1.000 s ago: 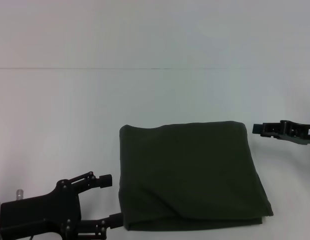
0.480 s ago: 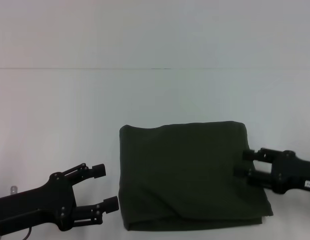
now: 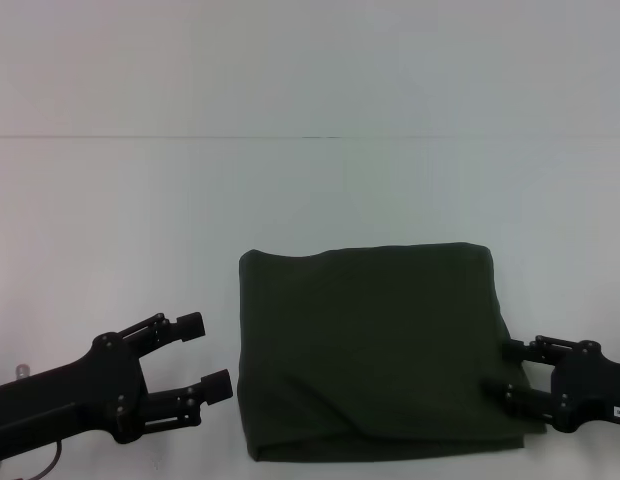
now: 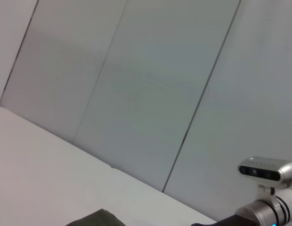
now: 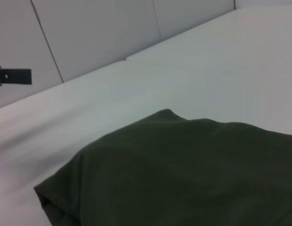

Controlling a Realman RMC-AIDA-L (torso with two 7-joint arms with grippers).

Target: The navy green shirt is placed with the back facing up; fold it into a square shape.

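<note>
The navy green shirt [image 3: 375, 350] lies folded into a near-square block on the white worktop [image 3: 140, 220], close to the robot's side and a little right of the middle. Its far edge runs fairly straight, the near edge shows stacked layers with a soft crease toward the near left corner, and the right edge flares slightly outward toward the near right corner.

The left gripper [image 3: 197, 355] sits just off the shirt's left edge, fingers spread apart with nothing between them, tips near the cloth but clear of it. The right gripper [image 3: 511, 370] is at the near right edge, its two fingers apart, tips at or over the hem; I can't tell if they touch.

Wide bare worktop stretches to the left and beyond the shirt, up to the panelled wall [image 4: 150, 84]. No lettering shows on the plain upturned cloth.
</note>
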